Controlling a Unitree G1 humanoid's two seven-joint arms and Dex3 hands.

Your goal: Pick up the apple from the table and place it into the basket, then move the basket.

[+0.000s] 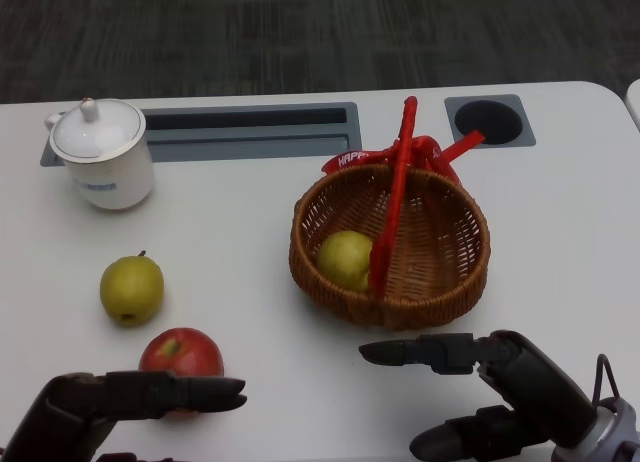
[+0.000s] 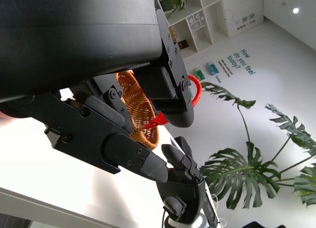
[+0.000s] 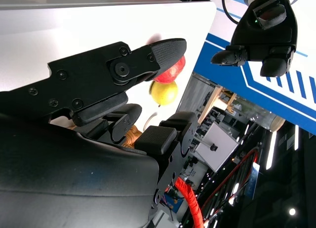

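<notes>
White tabletop (image 1: 250, 212) holding: round red apple (image 1: 181, 354) at 7 o'clock, just beyond empty, spread left hand (image 1: 120, 400), nearer hand; brown woven wicker basket (image 1: 440, 272) with red handle, one yellow-green fruit (image 1: 345, 259) inside, at 2 o'clock from apple; right hand (image 1: 500, 392) empty, fingers apart.

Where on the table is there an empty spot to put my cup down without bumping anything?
The widest bare patch lies between the mug and the basket, below the grey tray. Another lies right of the basket, toward the table's edge. The near left corner is crowded: pear, apple and left hand sit close together.
</notes>
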